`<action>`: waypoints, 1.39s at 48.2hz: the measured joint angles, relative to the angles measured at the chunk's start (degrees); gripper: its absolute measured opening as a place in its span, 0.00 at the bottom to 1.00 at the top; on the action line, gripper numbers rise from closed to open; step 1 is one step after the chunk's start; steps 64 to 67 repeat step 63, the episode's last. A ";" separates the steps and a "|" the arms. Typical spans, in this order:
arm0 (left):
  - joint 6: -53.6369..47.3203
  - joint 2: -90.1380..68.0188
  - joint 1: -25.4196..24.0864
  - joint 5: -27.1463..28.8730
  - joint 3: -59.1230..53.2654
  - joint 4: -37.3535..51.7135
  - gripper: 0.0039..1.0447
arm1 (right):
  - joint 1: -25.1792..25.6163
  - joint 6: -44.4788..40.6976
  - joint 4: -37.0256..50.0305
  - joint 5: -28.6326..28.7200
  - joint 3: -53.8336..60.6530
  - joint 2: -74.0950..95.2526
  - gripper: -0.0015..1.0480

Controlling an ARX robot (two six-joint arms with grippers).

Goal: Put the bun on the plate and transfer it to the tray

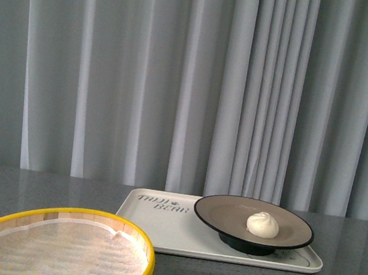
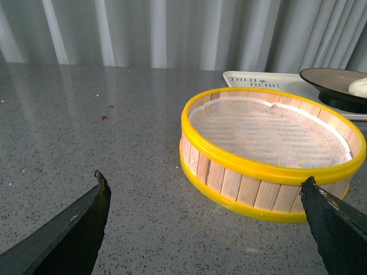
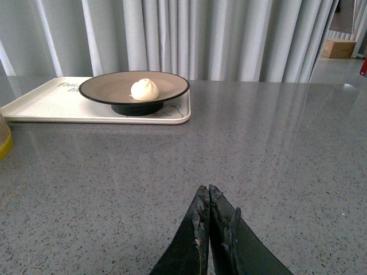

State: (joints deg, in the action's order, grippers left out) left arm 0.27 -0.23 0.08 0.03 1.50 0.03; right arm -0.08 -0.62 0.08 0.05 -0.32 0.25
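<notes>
The white pleated bun (image 1: 263, 224) rests on the beige plate with a black rim (image 1: 228, 213), and the plate stands on the cream tray (image 1: 159, 232) printed with lettering. In the right wrist view the bun (image 3: 144, 90), plate (image 3: 103, 89) and tray (image 3: 46, 100) lie far off across the grey table. My right gripper (image 3: 207, 192) is shut with nothing in it, low over bare tabletop. My left gripper (image 2: 203, 186) is open and empty, its fingers (image 2: 86, 220) wide apart in front of the steamer basket. No arm shows in the front view.
A yellow-rimmed wooden steamer basket (image 2: 266, 154) with a white cloth liner sits left of the tray; its far rim (image 1: 60, 215) shows in the front view's lower left. Grey curtains hang behind the speckled grey table (image 3: 275, 143). Small red marks (image 2: 105, 117) dot the tabletop.
</notes>
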 joint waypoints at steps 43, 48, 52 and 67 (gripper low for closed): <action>0.00 0.04 0.00 0.00 0.00 0.00 0.94 | 0.00 0.02 0.00 0.00 0.00 0.00 0.92; 0.00 0.04 0.00 0.00 0.00 0.00 0.94 | 0.00 0.02 0.00 0.00 0.00 0.00 0.92; 0.00 0.04 0.00 0.00 0.00 0.00 0.94 | 0.00 0.02 0.00 0.00 0.00 0.00 0.92; 0.00 0.04 0.00 0.00 0.00 0.00 0.94 | 0.00 0.02 0.00 0.00 0.00 0.00 0.92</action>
